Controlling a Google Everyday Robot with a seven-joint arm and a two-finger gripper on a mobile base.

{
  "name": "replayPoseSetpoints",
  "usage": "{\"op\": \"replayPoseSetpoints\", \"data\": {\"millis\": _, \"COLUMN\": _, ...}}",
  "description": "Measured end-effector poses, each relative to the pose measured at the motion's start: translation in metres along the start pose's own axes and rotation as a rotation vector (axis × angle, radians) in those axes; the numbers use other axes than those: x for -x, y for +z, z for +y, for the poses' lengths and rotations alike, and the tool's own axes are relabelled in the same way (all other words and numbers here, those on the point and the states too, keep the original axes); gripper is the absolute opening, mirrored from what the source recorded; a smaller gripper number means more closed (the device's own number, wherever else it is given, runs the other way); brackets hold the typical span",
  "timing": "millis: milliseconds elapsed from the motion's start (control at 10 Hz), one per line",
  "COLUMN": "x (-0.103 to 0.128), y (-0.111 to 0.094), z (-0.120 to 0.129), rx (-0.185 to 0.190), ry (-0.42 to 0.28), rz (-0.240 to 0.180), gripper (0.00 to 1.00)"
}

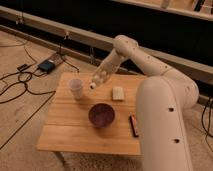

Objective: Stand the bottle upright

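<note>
The bottle (76,88) is a small translucent whitish cup-like container. It stands upright on the far left part of the wooden table (75,131). My gripper (94,83) hangs just right of the bottle and well above the table, a small gap away from it. It holds nothing that I can see. The white arm reaches in from the right and bends over the back of the table.
A purple bowl (101,114) sits in the table's middle. A pale beige block (118,93) lies behind it to the right. A small orange elongated item (134,125) lies near the right edge, beside my arm's base. Cables and a black box (46,65) lie on the floor at left.
</note>
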Motion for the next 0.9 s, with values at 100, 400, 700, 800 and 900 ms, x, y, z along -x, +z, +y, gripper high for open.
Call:
{"op": "replayPoseSetpoints", "data": {"millis": 100, "x": -0.0003, "y": 0.0005, "z": 0.0007, "rx": 0.000, "ry": -0.001, "rz": 0.000, "gripper": 0.00}}
{"op": "replayPoseSetpoints", "data": {"millis": 400, "x": -0.0012, "y": 0.0018, "z": 0.0030, "rx": 0.001, "ry": -0.002, "rz": 0.003, "gripper": 0.00}}
{"op": "replayPoseSetpoints", "data": {"millis": 700, "x": -0.0040, "y": -0.0015, "z": 0.0045, "rx": 0.041, "ry": 0.023, "rz": 0.021, "gripper": 0.00}}
{"op": "replayPoseSetpoints", "data": {"millis": 800, "x": -0.0047, "y": -0.0031, "z": 0.0048, "rx": 0.055, "ry": 0.032, "rz": 0.027, "gripper": 0.00}}
{"op": "replayPoseSetpoints", "data": {"millis": 900, "x": -0.0060, "y": -0.0030, "z": 0.0048, "rx": 0.073, "ry": 0.043, "rz": 0.039, "gripper": 0.00}}
